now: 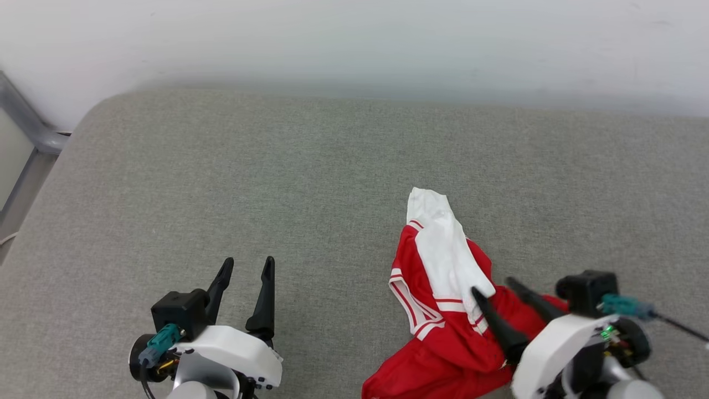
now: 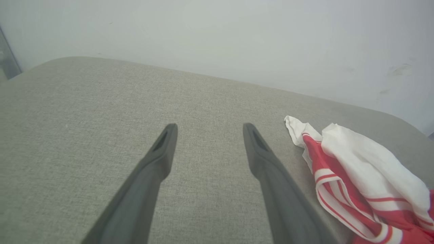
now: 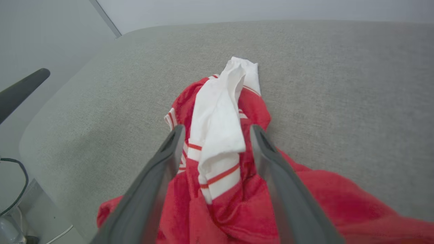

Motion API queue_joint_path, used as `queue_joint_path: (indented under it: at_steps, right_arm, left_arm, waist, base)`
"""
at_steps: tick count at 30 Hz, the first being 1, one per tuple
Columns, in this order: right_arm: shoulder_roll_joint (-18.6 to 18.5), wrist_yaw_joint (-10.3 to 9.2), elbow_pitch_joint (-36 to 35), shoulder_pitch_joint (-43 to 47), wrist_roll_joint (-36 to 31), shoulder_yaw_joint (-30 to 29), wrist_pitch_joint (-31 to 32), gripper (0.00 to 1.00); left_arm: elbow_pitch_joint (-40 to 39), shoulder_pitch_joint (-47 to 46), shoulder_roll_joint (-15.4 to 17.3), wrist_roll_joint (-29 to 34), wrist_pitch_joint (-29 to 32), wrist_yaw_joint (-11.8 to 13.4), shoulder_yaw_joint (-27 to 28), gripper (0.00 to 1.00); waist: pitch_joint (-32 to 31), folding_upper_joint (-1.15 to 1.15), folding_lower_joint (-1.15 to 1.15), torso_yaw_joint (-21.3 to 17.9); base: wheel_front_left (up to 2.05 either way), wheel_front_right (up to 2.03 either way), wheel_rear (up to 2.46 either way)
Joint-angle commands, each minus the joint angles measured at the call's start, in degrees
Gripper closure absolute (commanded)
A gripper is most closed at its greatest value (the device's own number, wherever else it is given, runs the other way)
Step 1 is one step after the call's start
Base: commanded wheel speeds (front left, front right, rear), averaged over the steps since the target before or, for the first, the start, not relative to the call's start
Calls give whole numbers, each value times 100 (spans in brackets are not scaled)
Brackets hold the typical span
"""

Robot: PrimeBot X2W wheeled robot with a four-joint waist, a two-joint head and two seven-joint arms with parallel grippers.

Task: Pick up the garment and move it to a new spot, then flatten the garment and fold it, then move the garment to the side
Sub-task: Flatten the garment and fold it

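While it lies crumpled in a loose heap, the red jersey shirt with white short sleeves and red-white striped trim (image 1: 443,332) (image 2: 356,176) (image 3: 237,203) rests on the grey woven fabric cushion (image 1: 332,166), which spreads out flat from under it. One white sleeve is draped over the red body, its free end pointing away from the robot (no lettering can be made out among the folds).

Right at the shirt, the right gripper (image 1: 493,286) (image 3: 217,130) has its two long dark fingers spread wide, one on either side of the sleeve's near, striped end. They clamp nothing; whether the tips brush the cloth I cannot tell.

Well apart from the shirt, on its left, the left gripper (image 1: 248,260) (image 2: 209,127) is above bare cushion with its dark fingers parted and nothing between them.

Beyond the shirt stands a plain white wall (image 1: 354,39). Far to the shirt's left, past the cushion's rounded corner, is a grey metal frame (image 1: 27,127).
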Motion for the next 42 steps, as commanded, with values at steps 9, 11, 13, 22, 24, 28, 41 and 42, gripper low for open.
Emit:
queue_joint_path:
  at_steps: [9,11,13,22,24,28,41,42]
  right_arm:
    - [-588,-5,393,-836,409,-79,984,0]
    - [-727,-5,511,-1065,491,53,1173,0]
    - [-799,-5,664,-1285,618,216,1339,0]
    - [-1065,-5,1286,-2107,954,898,1494,100]
    - [-1106,-5,1269,-2180,993,896,1418,100]
    - [-1247,-5,1188,-2306,990,700,1319,100]
    - [-1323,-5,860,-1465,501,-2017,1073,100]
    - [-1257,-5,842,-1322,481,-2293,1057,100]
  left_arm:
    - [6,-108,-85,-6,-15,-69,-76,0]
    - [24,-153,-112,-7,-34,-83,-71,0]
    - [43,-188,-154,-1,-45,-107,-74,0]
    - [196,-276,-261,22,-109,-197,19,0]
    - [206,-260,-262,36,-111,-194,51,0]
    - [228,-254,-252,51,-118,-205,87,0]
    - [139,-149,-147,74,-106,-125,128,0]
    - [127,-148,-139,73,-101,-123,130,0]
  waist:
    - [171,0,0,298]
    - [273,0,0,377]
    - [362,0,0,457]
    - [520,0,0,616]
    - [522,0,0,580]
    - [495,0,0,472]
    - [417,0,0,11]
    - [429,0,0,-19]
  base:
    - [0,0,0]
    - [0,0,0]
    - [0,0,0]
    - [0,0,0]
    - [0,0,0]
    - [0,0,0]
    - [0,0,0]
    - [0,0,0]
